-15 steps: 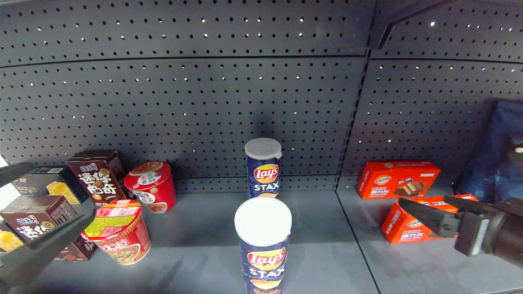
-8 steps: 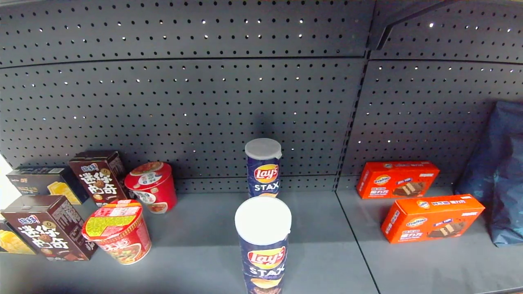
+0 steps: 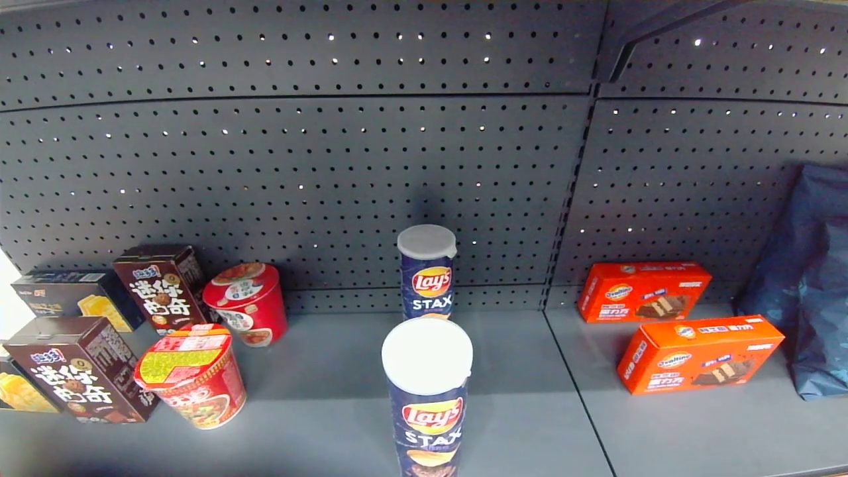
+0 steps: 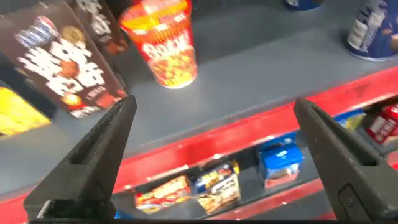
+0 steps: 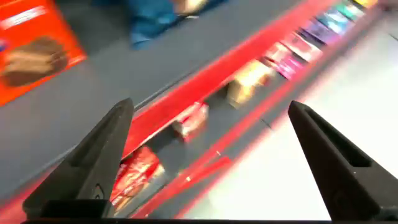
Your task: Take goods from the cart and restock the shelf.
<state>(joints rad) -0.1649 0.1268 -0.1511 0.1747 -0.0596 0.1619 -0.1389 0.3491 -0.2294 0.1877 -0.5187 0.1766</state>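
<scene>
On the grey shelf (image 3: pixel 517 424), the head view has two blue chip cans standing up in the middle, one behind the other. The front chip can (image 3: pixel 427 404) is near the shelf's front. The back chip can (image 3: pixel 426 275) stands by the back wall full of holes (image 3: pixel 298 165). Left of them are two red noodle cups with lids on, the front noodle cup (image 3: pixel 192 384) and the back noodle cup (image 3: pixel 246 303). The front brown box (image 3: pixel 73 371) is just beside the front noodle cup, and the back brown box (image 3: pixel 162 288) is just beside the back one. On the right, two orange boxes lie flat, the front orange box (image 3: pixel 699 354) and the back orange box (image 3: pixel 642 291). A blue bag (image 3: pixel 811 285) sits at the far right.

From the left wrist view, the left gripper (image 4: pixel 214 106) has its two fingers spread wide. It holds nothing and touches nothing. It hangs in front of the shelf's red front edge (image 4: pixel 249 132). Past the fingers are the front noodle cup and the front brown box. A lower shelf (image 4: pixel 245 180) holds small packs (image 4: pixel 186 186) and a blue box (image 4: pixel 280 163).

From the right wrist view, the right gripper (image 5: pixel 211 107) is spread wide too, with nothing in it. Past it are the front orange box and the blue bag. Under the red front edge sit a red pack (image 5: pixel 189 119) and a yellow pack (image 5: pixel 249 81), with pale floor (image 5: pixel 280 186) near them.
</scene>
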